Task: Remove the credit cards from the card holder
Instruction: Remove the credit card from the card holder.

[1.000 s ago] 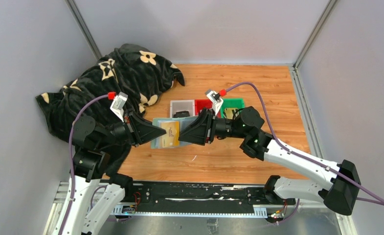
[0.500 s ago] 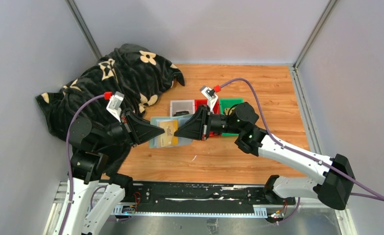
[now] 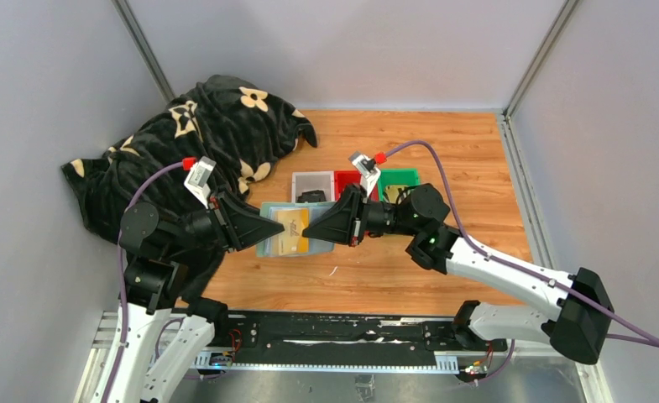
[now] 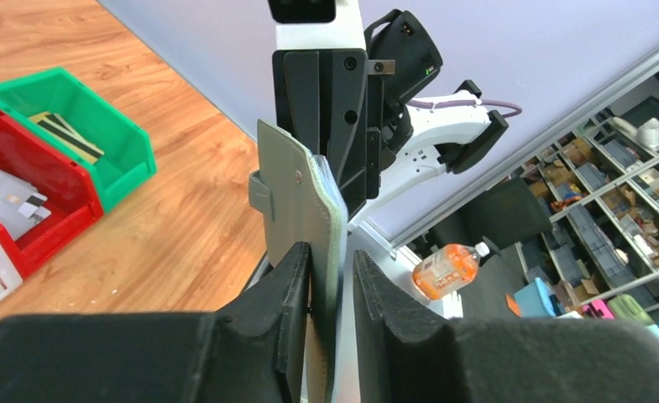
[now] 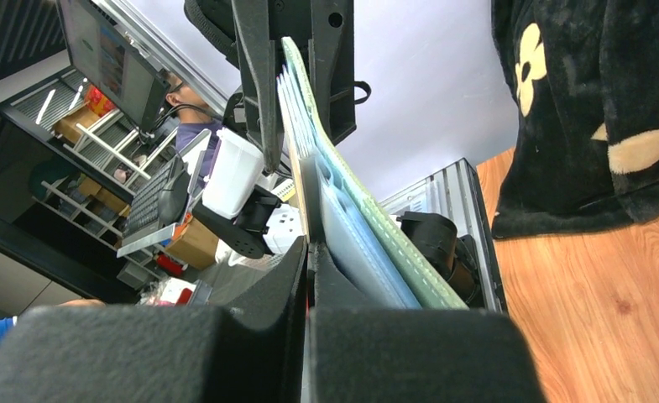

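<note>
Top: the holder (image 3: 271, 246), a gold card (image 3: 293, 228) showing inside, hangs open above the table (image 3: 443, 151). Trays (image 3: 400, 173) sit just behind it and a blanket (image 3: 208, 126) lies to the left.
Left wrist: the left fingers (image 4: 285, 281) are narrowly parted astride the holder's edge.
Right wrist: the right fingers (image 5: 279, 285) are pinched on the card.

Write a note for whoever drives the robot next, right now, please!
Left gripper: slightly open, astride the edge of the card holder, which is up off the table.
Right gripper: shut on a thin card edge in the holder, seemingly the gold card.
Done: some cards already lie in the green tray and the red tray.
To do: pull this card out, put it in a tray, then check the slots for more.
</note>
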